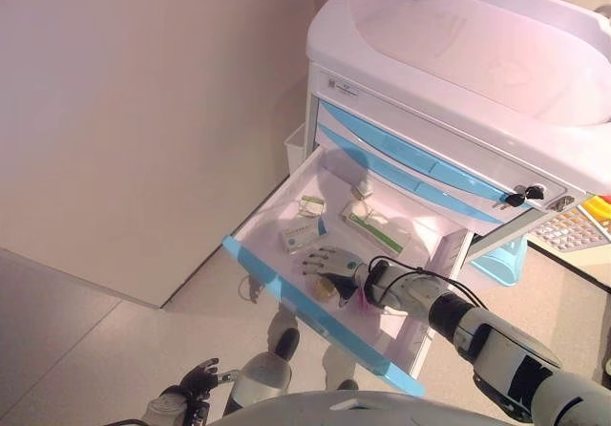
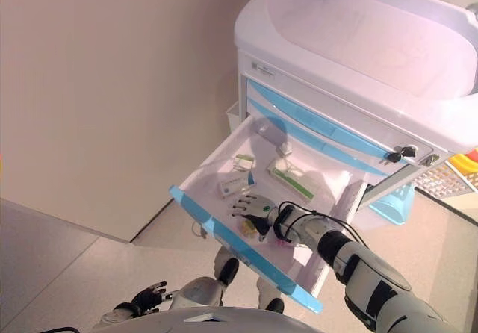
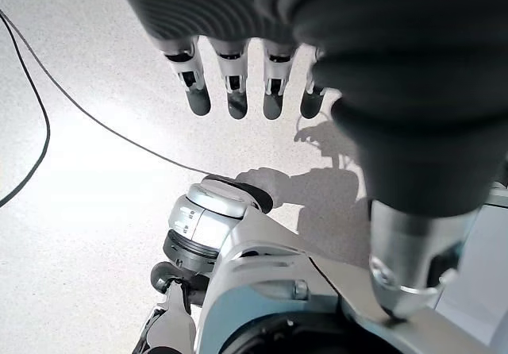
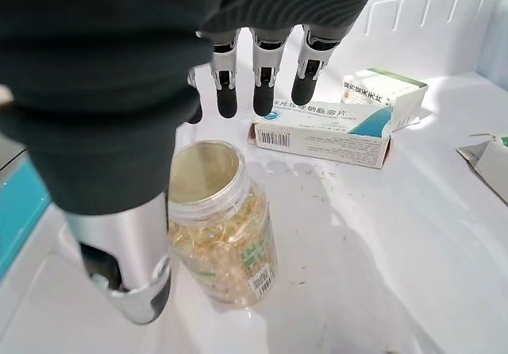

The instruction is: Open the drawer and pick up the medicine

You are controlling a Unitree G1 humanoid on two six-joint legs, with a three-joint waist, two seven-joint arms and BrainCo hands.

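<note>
The cart's lowest drawer (image 1: 315,317), white with a blue front, stands pulled out. On its floor near the front sits a clear bottle of yellow capsules (image 4: 218,227). My right hand (image 1: 334,262) is inside the drawer just over the bottle (image 1: 325,288). It is open, with straight fingers (image 4: 266,80) past the lid and the thumb (image 4: 127,267) close beside the bottle. A white-and-blue medicine box (image 4: 321,132) lies beyond the fingertips, with a smaller box (image 4: 381,88) behind it. My left hand (image 1: 196,380) hangs low over the floor, fingers relaxed.
The white cart (image 1: 458,63) has two shut blue drawers above the open one. A green-and-white box (image 1: 374,227) and small packets (image 1: 311,204) lie further back in the drawer. A pale wall stands to the left. A light blue bin (image 1: 501,259) sits right of the cart.
</note>
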